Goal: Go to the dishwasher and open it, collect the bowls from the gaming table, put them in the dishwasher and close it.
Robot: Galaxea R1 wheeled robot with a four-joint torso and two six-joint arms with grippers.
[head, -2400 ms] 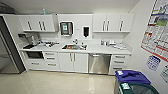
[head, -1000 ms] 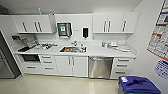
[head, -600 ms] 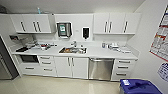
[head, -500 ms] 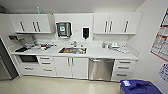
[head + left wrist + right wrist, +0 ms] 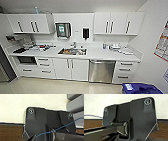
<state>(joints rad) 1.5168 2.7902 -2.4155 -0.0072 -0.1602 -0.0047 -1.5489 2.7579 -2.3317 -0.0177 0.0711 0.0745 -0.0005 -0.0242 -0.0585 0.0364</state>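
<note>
Camera's rolled closer — dishwasher (image 5: 102,71) shut, sink (image 5: 72,51) w/ stuff inside.

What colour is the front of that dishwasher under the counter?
Brushed silver-grey steel; the dishwasher shows best in the head view.

I'm looking down on a long white countertop (image 5: 100,53) with a steel sink (image 5: 72,51) sunk into it, and I place the rest from that sink. Something orange-brown lies in the basin; I can't tell what. Left of the sink, a clutter of small items (image 5: 41,46) sits on the counter, and a dark flat object (image 5: 19,50) lies farther left. Right of the sink stand a small bottle (image 5: 104,45) and pale items (image 5: 120,49) near the counter's end.
</note>
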